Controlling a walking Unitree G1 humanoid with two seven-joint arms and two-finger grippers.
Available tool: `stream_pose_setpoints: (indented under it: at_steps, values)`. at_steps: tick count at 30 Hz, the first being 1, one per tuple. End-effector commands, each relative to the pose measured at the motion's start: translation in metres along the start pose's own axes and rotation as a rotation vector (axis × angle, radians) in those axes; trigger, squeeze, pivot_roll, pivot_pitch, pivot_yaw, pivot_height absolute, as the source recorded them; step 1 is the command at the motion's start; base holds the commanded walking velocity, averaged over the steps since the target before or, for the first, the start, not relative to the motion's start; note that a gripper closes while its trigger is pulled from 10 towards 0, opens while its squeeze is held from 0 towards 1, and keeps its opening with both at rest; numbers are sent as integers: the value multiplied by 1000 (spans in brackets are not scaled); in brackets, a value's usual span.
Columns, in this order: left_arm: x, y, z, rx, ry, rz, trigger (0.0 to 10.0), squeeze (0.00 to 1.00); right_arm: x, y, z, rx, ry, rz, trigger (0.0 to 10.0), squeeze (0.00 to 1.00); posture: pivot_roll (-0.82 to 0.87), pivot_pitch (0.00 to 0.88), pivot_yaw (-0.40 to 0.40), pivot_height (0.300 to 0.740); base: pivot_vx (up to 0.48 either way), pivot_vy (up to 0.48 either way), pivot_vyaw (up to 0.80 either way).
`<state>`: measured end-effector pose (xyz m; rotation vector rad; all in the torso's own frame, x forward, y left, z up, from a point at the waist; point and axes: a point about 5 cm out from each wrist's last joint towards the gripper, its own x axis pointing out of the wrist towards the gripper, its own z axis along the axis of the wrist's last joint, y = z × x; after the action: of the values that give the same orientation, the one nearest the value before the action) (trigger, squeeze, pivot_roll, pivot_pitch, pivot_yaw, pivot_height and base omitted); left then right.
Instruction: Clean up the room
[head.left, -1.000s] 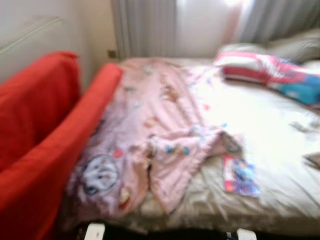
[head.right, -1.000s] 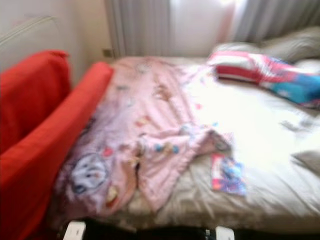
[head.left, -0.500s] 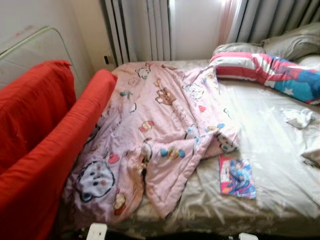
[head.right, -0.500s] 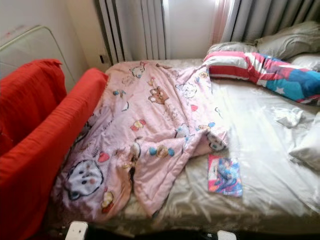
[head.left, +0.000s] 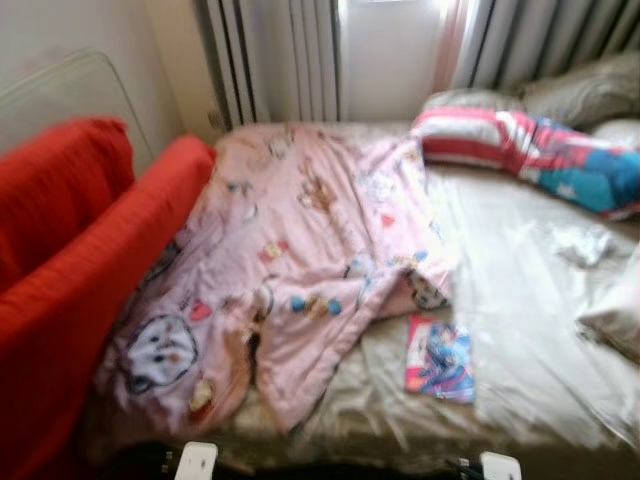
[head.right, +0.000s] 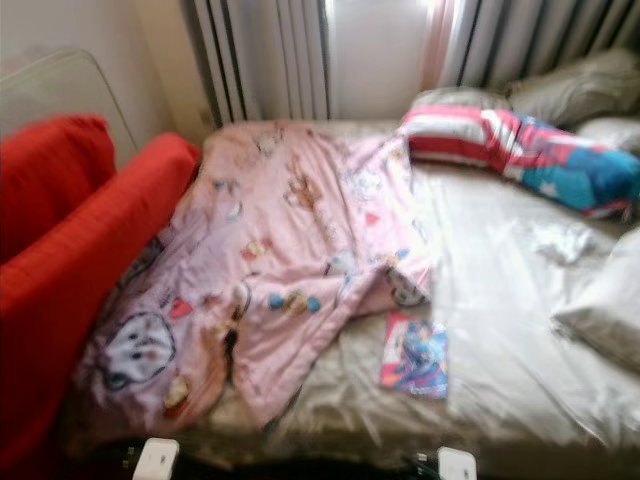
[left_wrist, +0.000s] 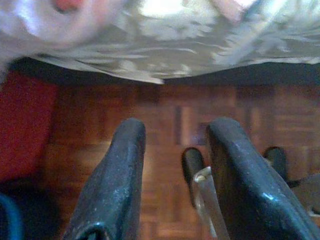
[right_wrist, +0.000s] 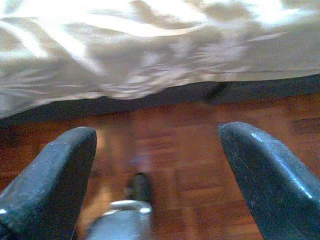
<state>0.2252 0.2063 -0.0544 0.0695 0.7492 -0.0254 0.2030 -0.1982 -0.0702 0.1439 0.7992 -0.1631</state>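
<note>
A pink cartoon-print blanket (head.left: 300, 250) lies crumpled over the left half of the bed (head.left: 520, 290) and rests against the red sofa. A colourful thin book (head.left: 438, 360) lies on the beige sheet beside the blanket's corner. A small white cloth (head.left: 585, 243) sits near the bed's right side. My left gripper (left_wrist: 177, 127) hangs open over the wood floor, just below the bed's hanging sheet (left_wrist: 165, 55). My right gripper (right_wrist: 157, 135) is open wide, low in front of the bed edge. Nothing is between either pair of fingers.
A red sofa (head.left: 70, 260) stands tight against the bed's left side. A striped red, white and blue pillow (head.left: 520, 150) and a grey pillow (head.left: 580, 90) lie at the head. Another pale pillow (head.left: 615, 315) is at the right edge. Curtains (head.left: 270, 60) hang behind.
The head camera has shifted, so the whole bed sits a little further left in the picture and is blurred. Nothing on the bed has moved.
</note>
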Motion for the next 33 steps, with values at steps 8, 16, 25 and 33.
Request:
stream_pose_setpoints:
  at_steps: [8, 16, 25, 33]
  values:
    - [-4, 6, -10, 0, 36, 18, 10000, 0, -3, 2, -13, 23, 35, 7, 10000, 0, 3, 166, 45, 740, 0, -355, 0]
    - [-4, 6, -11, -1, 39, 18, 10000, 0, -2, 7, -10, 21, 28, 12, 10000, 0, 1, 174, 44, 740, 0, -356, 0]
    - [-4, 6, -13, 0, 46, 17, 10000, 0, -3, 2, -12, 26, 27, 9, 10000, 0, -2, 179, 46, 740, 0, -356, 0]
    - [-5, 6, -15, -6, 51, 21, 10000, 0, -5, -2, -18, 24, 38, 6, 10000, 0, 5, 177, 41, 740, 0, -356, 0]
